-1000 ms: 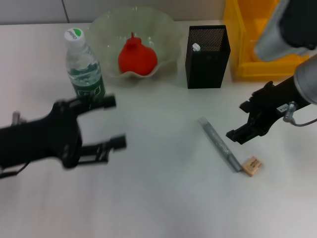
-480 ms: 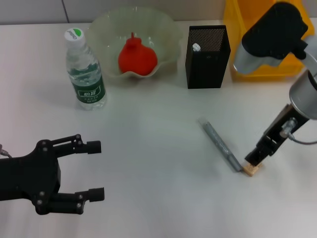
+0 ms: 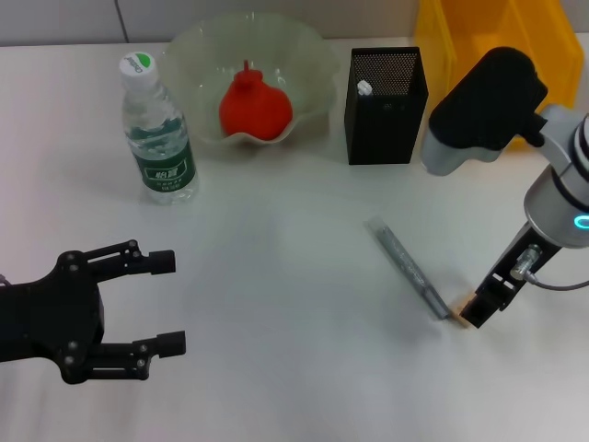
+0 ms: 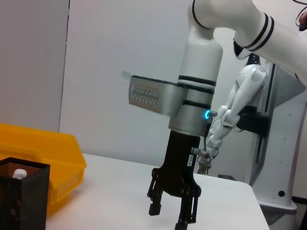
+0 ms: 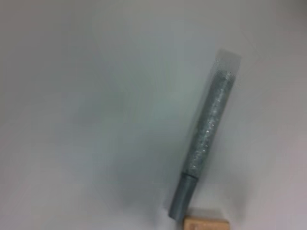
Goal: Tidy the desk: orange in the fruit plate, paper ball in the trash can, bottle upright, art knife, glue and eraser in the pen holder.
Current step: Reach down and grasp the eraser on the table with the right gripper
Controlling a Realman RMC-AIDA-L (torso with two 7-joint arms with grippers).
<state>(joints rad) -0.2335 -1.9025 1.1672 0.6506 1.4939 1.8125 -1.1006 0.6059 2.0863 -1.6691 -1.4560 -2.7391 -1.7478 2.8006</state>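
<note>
**Right arm drops onto the eraser**

The right gripper (image 3: 480,311) has come down since a moment ago and now stands over the eraser (image 3: 463,301) beside the glue stick (image 3: 408,268), fingers apart, nothing held. The left gripper (image 3: 152,304) has pulled back near the table's front, fingers apart. A pickup for the pen holder looks next.

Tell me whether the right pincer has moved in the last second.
Yes. The right pincer dropped away from the black pen holder toward the near edge, and is now down at the eraser beside the glue stick.
</note>
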